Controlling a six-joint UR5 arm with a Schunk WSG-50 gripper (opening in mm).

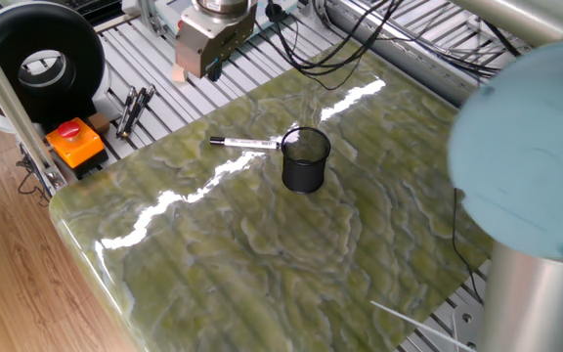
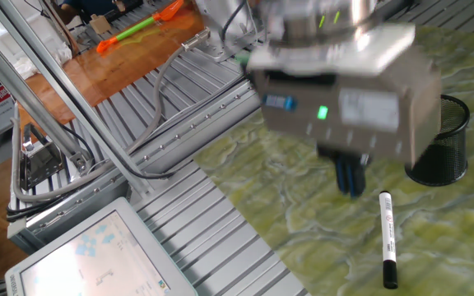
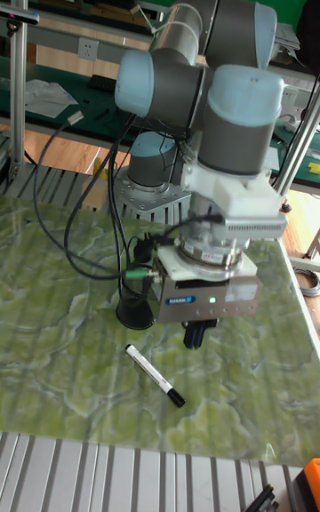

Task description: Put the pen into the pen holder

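One slim pen (image 2: 388, 239) with a white barrel and black cap lay flat on the shiny green marble-look table (image 1: 262, 254), just beside the round black wire-mesh pen holder (image 1: 305, 160), while the boxy metal gripper (image 2: 350, 178) hung above the table with its dark fingers pressed together, holding nothing.
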